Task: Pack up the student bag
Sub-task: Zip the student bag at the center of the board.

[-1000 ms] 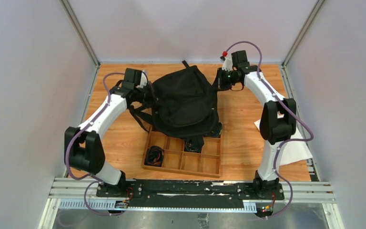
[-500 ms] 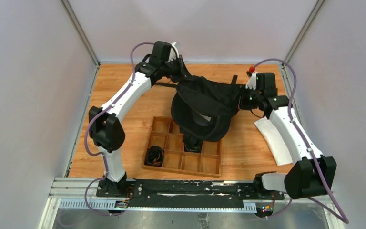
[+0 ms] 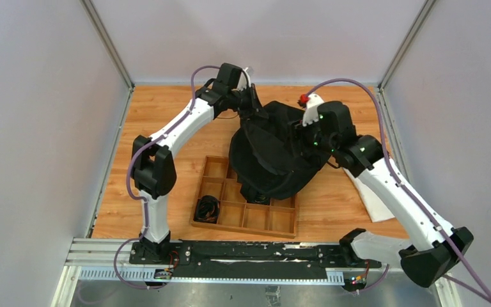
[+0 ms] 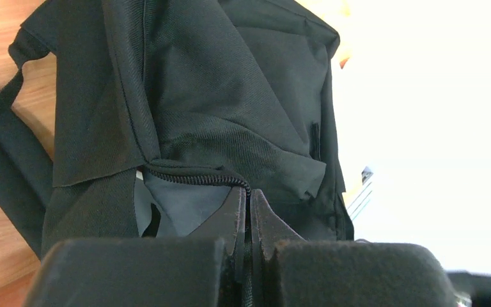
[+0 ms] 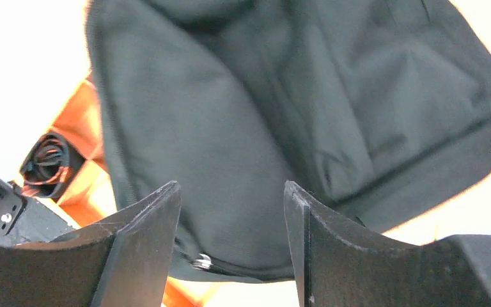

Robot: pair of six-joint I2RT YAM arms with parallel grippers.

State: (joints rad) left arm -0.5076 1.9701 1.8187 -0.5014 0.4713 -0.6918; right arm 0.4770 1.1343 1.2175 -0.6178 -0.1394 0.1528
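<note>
In the frame's upper centre, my left gripper (image 3: 251, 106) is pinching the black backpack (image 3: 272, 157) by its zipper edge, dangling it over the wooden tray (image 3: 259, 219). Rightward, my right gripper (image 5: 232, 192) is gaping, gripping nothing; I'm judging it should catch the opposite rim.

Wooden tray (image 3: 243, 231) on table (image 3: 120, 206); coiled black cable (image 3: 207, 208), probably, in near-left compartment; white sheet (image 3: 374, 199) at right.
</note>
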